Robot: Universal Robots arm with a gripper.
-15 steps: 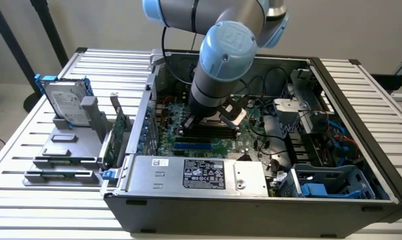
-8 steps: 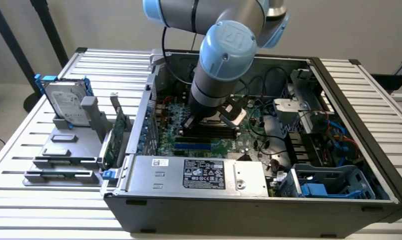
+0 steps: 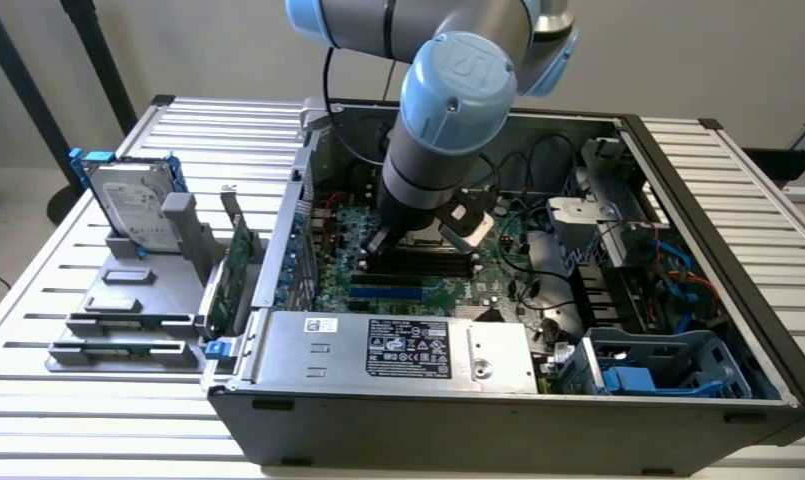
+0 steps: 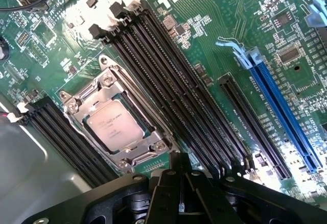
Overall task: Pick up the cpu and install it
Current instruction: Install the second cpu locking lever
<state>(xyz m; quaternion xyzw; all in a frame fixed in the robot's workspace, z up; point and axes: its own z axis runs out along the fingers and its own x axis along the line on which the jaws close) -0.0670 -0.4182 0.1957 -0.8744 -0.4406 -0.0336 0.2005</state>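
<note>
The cpu [image 4: 113, 127] sits seated in the metal socket frame [image 4: 134, 155] on the green motherboard [image 4: 214, 40], beside the black memory slots [image 4: 168, 86]. The tool [image 4: 181, 196] hovers just above the board, fingers closed together, gripping nothing.

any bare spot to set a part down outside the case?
Free: slatted table at the exterior view's left, beyond the grey rack; also the slats right of the case. Crowded: motherboard under the arm, with cables and drive cage.
</note>
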